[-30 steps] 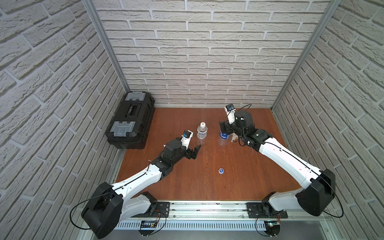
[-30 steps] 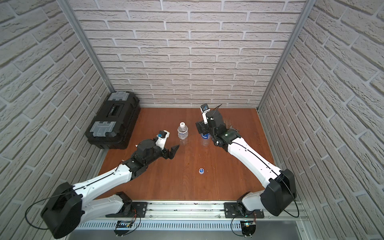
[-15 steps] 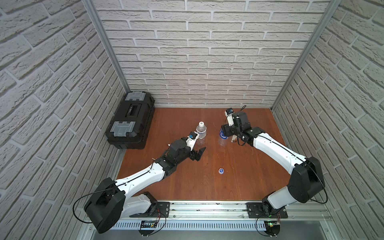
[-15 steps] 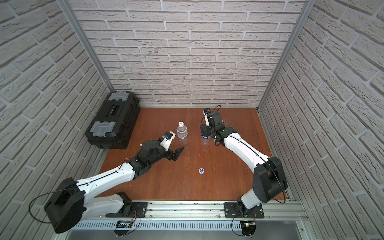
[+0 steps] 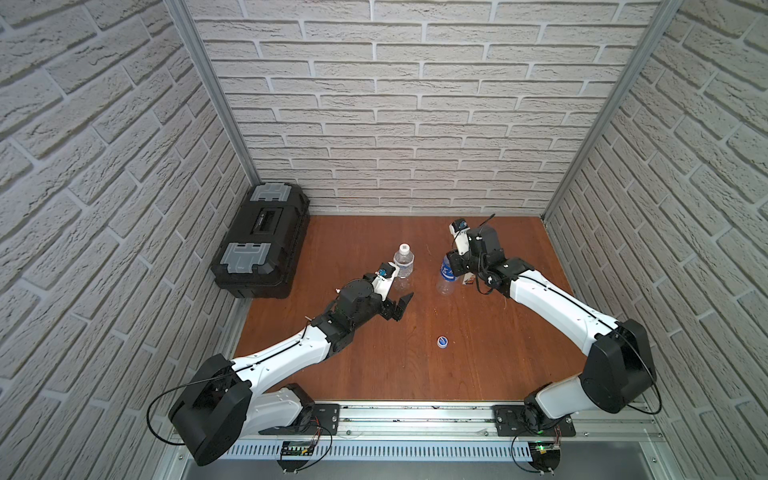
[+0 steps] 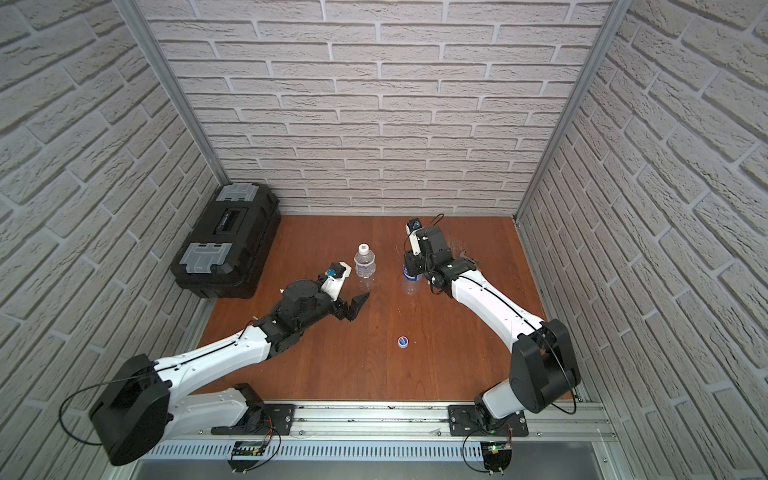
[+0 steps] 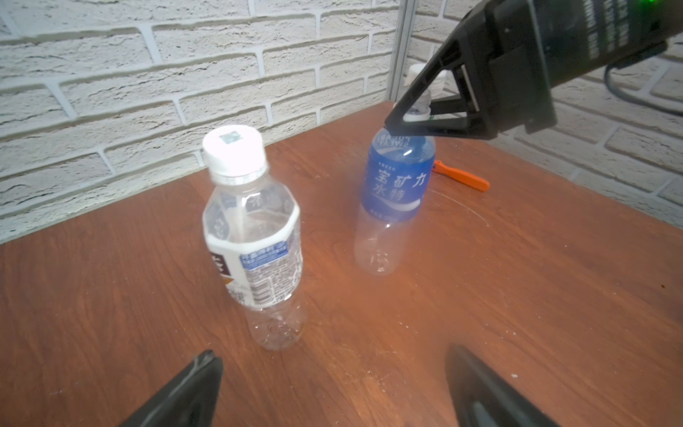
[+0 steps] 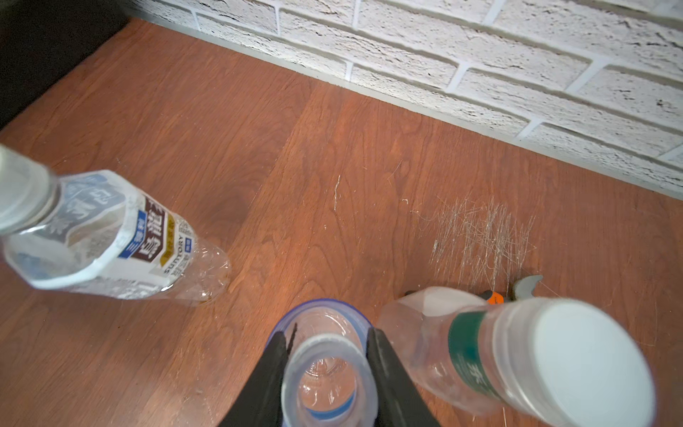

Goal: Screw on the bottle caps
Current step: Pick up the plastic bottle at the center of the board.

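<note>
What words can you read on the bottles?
"宝矿力水特": blue-labelled bottle.
"POCARI SWEAT": top of the same label, seen reversed.
"SUNTORY": white-labelled bottle.
"烏龍": same label, on the brown strip.
Too blurred to read: that bottle's small print, and the writing on the green band of the squarish bottle.

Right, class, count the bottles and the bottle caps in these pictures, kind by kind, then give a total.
Bottles: 3, white-label bottle, blue-label bottle, green-band bottle
Caps: 3, small white cap, wide white cap, loose blue cap
Total: 6
</note>
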